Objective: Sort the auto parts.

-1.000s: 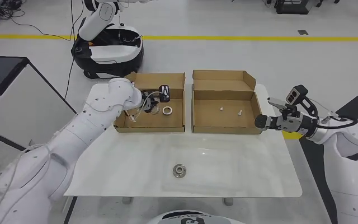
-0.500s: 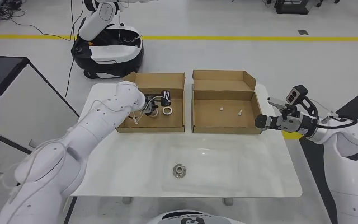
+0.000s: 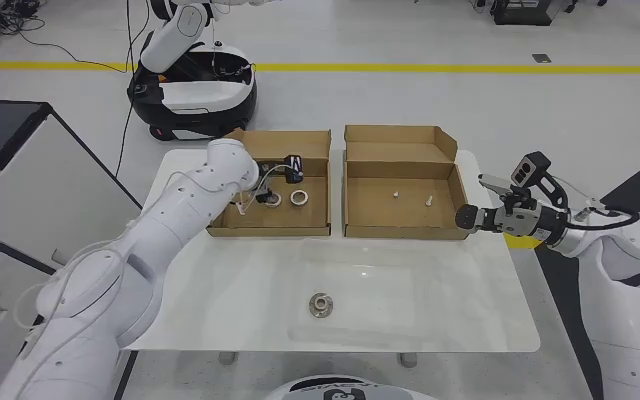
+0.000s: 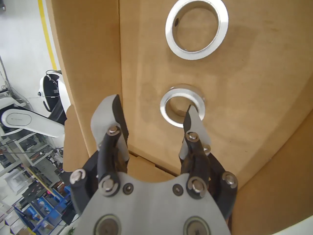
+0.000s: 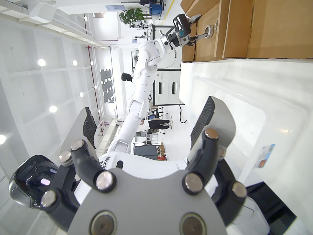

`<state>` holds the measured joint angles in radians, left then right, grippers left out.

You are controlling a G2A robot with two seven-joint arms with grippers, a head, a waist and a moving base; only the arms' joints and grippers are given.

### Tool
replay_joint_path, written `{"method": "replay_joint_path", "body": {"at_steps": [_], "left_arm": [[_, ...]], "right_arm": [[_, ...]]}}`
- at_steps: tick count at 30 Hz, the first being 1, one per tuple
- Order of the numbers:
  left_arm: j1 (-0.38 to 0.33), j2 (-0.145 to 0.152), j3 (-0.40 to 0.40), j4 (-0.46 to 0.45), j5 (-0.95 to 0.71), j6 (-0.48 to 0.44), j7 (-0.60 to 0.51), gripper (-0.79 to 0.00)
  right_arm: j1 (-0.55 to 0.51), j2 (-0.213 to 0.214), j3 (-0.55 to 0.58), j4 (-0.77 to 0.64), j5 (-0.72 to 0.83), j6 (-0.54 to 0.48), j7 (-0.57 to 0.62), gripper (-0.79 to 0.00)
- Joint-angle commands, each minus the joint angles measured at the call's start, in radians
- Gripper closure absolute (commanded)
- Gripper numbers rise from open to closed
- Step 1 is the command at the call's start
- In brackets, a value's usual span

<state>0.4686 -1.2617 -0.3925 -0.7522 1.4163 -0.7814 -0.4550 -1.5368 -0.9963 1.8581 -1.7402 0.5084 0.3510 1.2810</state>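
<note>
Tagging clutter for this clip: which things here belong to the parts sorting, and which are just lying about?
Job:
left box, holding the near ring by the open left gripper, and a second ring
right box, holding a left bolt and a right bolt
flanged part on the table

Lying about:
other robot behind the table
yellow floor line

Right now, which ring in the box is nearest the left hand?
The ring right at one fingertip of the open left hand; the second ring in that box lies farther off.
</note>
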Motion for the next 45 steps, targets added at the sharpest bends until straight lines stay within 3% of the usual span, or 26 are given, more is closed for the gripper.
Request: {"method": "replay_joint_path", "body": {"at_steps": [1,6,9,17,23,33,45], "left_arm": [[-0.001,0.001,-0.011,-0.008,-0.01,0.0,-0.002,-0.785],[-0.007,0.016,-0.049,-0.072,-0.019,-0.011,-0.039,-0.785],[-0.008,0.033,-0.084,-0.155,-0.034,-0.027,-0.073,-0.785],[0.066,0.088,-0.184,-0.501,-0.18,-0.113,-0.293,-0.785],[0.137,0.119,-0.235,-0.728,-0.352,-0.116,-0.468,-0.785],[0.175,0.173,-0.15,-0.978,-0.518,0.005,-0.589,-0.785],[0.191,0.194,-0.103,-1.101,-0.658,0.063,-0.647,-0.785]], "right_arm": [[0.0,0.0,0.0,0.0,0.0,0.0,0.0,-0.785],[0.0,0.0,0.0,0.0,0.0,0.0,0.0,-0.785],[0.0,0.0,0.0,0.0,0.0,0.0,0.0,-0.785],[0.0,0.0,0.0,0.0,0.0,0.0,0.0,-0.785],[0.0,0.0,0.0,0.0,0.0,0.0,0.0,-0.785],[0.0,0.0,0.0,0.0,0.0,0.0,0.0,-0.785],[0.0,0.0,0.0,0.0,0.0,0.0,0.0,-0.785]]}}
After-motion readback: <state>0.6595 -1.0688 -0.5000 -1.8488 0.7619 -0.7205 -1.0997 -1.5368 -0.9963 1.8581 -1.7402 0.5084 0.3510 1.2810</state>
